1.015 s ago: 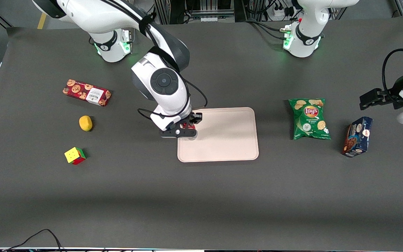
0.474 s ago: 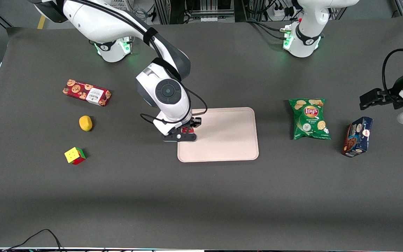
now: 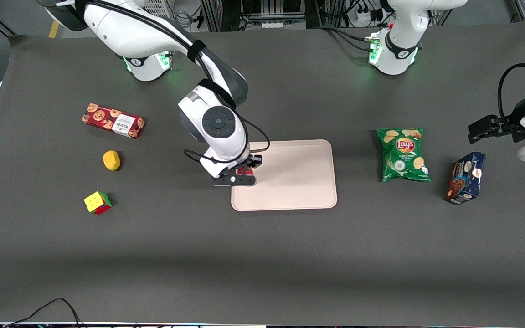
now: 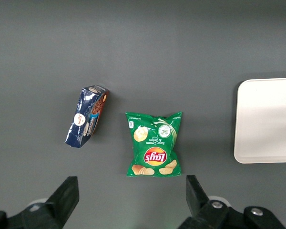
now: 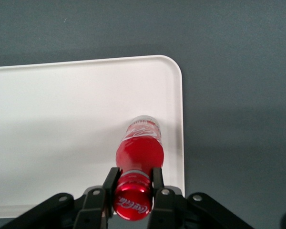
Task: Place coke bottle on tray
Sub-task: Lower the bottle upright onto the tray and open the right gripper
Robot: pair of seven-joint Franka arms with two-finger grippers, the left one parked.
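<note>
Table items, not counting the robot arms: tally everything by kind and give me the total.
Bottles: 1, the coke bottle, held in the gripper over the tray's edge.
Trays: 1, the tray.
Cookie boxes: 2, red cookie box and blue cookie box.
Chip bags: 1, green chip bag.
Fruit: 1, lemon.
Puzzle cubes: 1, cube.
Total: 7.

A dark grey table [image 3: 262,255] carries the tray [image 3: 299,182]. Toward the working arm's end from the tray lie a red cookie box [image 3: 113,120], a yellow lemon-like fruit [image 3: 111,160] and a puzzle cube [image 3: 97,202]. Toward the parked arm's end lie a green chip bag [image 3: 403,154] and a blue box [image 3: 465,177]. The gripper [image 3: 244,175] hangs over the tray's edge nearest the working arm.
</note>
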